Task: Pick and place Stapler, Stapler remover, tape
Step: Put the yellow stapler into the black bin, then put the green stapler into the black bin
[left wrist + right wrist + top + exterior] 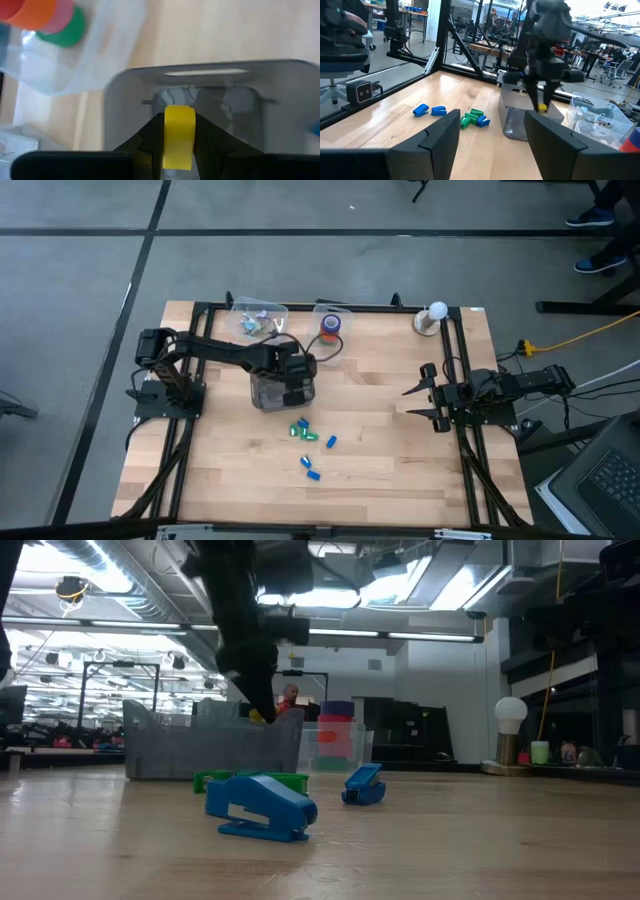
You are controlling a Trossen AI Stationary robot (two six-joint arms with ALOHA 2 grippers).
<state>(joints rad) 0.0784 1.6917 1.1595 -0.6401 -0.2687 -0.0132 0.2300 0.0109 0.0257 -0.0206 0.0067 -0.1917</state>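
1. While the left gripper (178,145) hangs over the grey bin (272,391) in the middle of the table (400,470), its two dark fingers (145,140) are closed narrow on a small yellow piece (179,135).
2. From the low camera, this yellow piece (258,716) shows just above the rim of the grey bin (200,745), at the tip of the left gripper (262,712).
3. On the far side of the table, just beside the grey bin, stands a clear container (333,320) with the tape (331,326) inside it; the rolls are stacked, and the left wrist camera shows orange, pink and green colours (52,17).
4. A second clear container (258,319) stands beside it, with small mixed things inside that I cannot identify.
5. Nearer than the bin, small blue and green oblong pieces (308,436) lie loose on the wood, some touching each other, and one blue piece (312,471) lies a little apart.
6. The right gripper (418,402) waits at the right side of the table, well apart from the bin, and its fingers (440,137) stand partly open with nothing between them.
7. A white round lamp-like object (432,317) stands at the far right corner.
8. Beyond the table, a person (290,698) shows in the room.
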